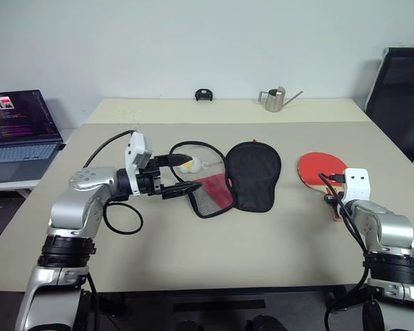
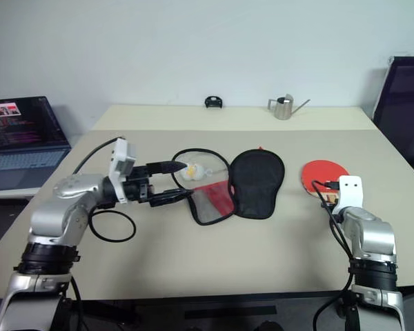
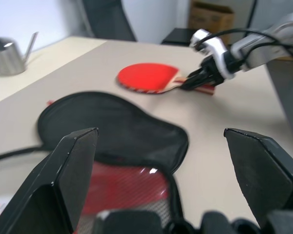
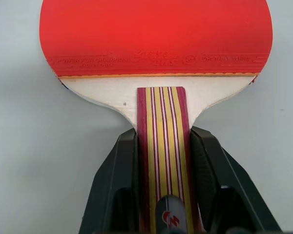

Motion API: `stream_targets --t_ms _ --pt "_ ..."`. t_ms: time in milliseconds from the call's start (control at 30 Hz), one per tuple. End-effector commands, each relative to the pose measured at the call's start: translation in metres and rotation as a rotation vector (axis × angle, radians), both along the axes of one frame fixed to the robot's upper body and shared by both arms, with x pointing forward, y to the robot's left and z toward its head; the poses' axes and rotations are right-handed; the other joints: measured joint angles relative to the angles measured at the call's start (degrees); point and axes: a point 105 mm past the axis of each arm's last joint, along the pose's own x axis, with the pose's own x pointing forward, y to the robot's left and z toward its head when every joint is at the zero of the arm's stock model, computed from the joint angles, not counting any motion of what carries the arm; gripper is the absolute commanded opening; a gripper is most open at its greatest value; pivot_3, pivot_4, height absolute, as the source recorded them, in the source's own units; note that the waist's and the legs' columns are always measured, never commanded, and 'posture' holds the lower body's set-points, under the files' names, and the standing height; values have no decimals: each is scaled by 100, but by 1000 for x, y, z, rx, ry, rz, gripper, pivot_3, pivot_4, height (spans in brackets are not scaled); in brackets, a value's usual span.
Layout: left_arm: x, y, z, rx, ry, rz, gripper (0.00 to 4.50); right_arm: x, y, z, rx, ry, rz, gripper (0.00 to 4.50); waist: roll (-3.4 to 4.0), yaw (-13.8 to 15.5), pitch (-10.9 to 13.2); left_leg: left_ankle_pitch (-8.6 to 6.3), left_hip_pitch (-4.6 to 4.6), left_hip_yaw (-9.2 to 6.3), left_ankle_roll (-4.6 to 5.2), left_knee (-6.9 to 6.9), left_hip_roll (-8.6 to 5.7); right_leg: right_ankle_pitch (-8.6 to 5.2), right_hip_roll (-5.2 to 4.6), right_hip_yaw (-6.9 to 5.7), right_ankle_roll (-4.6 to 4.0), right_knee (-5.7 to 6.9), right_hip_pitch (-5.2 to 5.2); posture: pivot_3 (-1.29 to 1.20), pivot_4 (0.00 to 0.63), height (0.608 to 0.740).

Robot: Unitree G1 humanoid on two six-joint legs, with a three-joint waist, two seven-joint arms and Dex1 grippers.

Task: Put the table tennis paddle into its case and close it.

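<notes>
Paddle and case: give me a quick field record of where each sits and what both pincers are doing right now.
paddle: round red-rubber table tennis paddle with striped wooden handle, flat on the beige table, to the robot's right
case: black and red soft fabric paddle case, lying open at table centre, mesh pocket showing
paddle in case: no, apart
right pincer: fingers on both sides of the paddle handle, closed on it
left pincer: open, holding nothing, beside the case's left edge
</notes>
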Motion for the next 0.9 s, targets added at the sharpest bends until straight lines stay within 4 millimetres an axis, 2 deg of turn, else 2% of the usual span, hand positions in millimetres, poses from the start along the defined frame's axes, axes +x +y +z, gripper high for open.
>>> stream_targets --t_ms 33,167,367,467,567,700,900 --pt "-1 12 12 -1 -57 46 4500 7 38 49 33 -164 78 1082 4 -28 2 0 -3 0 0 -1 1 0 0 2 0 1 -4 0 150 740" --pt "-4 13 11 -2 -58 53 4500 4 74 61 65 -206 121 1082 6 -26 4 0 -10 0 0 -3 3 0 1 1 -1 7 -17 0 150 740" --pt "-5 14 10 -5 -58 60 4500 0 111 73 107 -240 179 1082 6 33 4 0 -22 -8 -1 -2 -3 0 -3 -7 -1 -7 -19 0 150 740" --pt "-5 14 9 -8 -56 64 4500 4 139 69 157 -221 219 1082 7 13 4 0 -22 -8 -1 -3 -3 0 -3 -6 -1 -6 -20 0 150 740" --pt "-5 13 8 -9 -55 63 4500 9 157 62 196 -194 230 1082 7 -10 4 0 -19 -8 -1 -4 -2 0 -2 -6 -1 -4 -21 0 150 740" --pt "-5 10 8 -12 -55 61 4500 19 176 56 215 -186 239 1082 8 -10 5 0 -19 -8 -1 -4 -3 0 -2 -6 -1 -5 -22 0 150 740" --pt "-7 10 7 -11 -55 61 4500 32 179 45 205 -176 227 1082 9 -12 5 1 -21 -8 -2 -5 -3 0 -3 -6 -1 -8 -22 0 150 740"
